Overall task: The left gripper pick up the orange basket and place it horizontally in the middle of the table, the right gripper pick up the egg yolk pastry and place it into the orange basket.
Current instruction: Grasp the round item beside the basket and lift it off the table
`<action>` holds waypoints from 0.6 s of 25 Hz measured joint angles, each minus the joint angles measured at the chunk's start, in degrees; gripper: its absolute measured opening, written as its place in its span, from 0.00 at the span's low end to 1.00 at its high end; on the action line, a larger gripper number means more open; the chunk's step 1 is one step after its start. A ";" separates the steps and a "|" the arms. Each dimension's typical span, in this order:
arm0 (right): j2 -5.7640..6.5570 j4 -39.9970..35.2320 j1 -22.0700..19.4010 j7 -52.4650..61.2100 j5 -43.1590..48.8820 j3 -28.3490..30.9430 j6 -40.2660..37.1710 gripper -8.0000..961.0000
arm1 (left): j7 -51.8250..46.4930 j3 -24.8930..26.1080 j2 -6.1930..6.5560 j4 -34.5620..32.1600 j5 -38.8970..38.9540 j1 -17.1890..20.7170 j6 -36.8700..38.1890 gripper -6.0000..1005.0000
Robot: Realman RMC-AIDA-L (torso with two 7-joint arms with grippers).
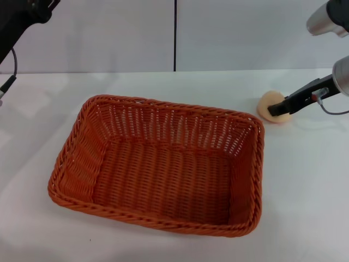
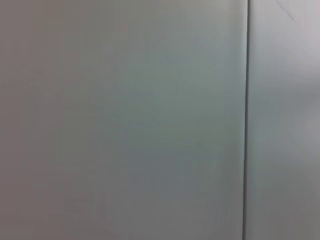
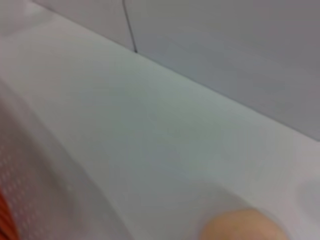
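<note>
The orange basket (image 1: 158, 169) lies flat in the middle of the white table (image 1: 305, 180), its long side across my view, with nothing in it. To its right, near the back, the egg yolk pastry (image 1: 268, 105) rests on the table. My right gripper (image 1: 278, 109) reaches in from the right and is closing over the middle of the pastry. The right wrist view catches the pastry (image 3: 245, 227) close up and a sliver of the basket (image 3: 4, 220). My left gripper (image 1: 24, 16) is raised at the far left, well away from the basket.
A grey panelled wall (image 1: 229, 33) with a dark vertical seam (image 1: 175, 35) runs behind the table. The left wrist view shows only that wall (image 2: 125, 120). A black cable (image 1: 8, 82) hangs from the left arm.
</note>
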State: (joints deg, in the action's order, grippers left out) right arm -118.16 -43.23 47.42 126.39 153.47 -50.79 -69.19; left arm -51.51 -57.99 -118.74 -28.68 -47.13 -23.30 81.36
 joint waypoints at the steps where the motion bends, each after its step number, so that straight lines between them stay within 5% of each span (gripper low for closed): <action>1: -0.06 -0.68 -0.33 0.21 -0.04 -0.02 -0.01 0.45 | 0.08 -0.22 0.00 0.23 0.01 0.06 0.17 0.74; 10: -0.60 -4.50 -2.83 0.44 -3.17 -0.09 0.51 0.33 | 2.56 -1.27 -0.08 4.26 1.04 -1.51 1.41 0.74; 15: -0.39 -8.36 -6.81 0.22 -12.72 -0.02 0.28 0.28 | 3.21 -1.46 -0.09 4.73 2.02 -1.90 1.87 0.74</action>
State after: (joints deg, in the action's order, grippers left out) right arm -118.55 -51.58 40.61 126.61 140.75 -50.80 -68.91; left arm -48.30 -59.45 -118.83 -23.94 -45.11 -25.19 83.24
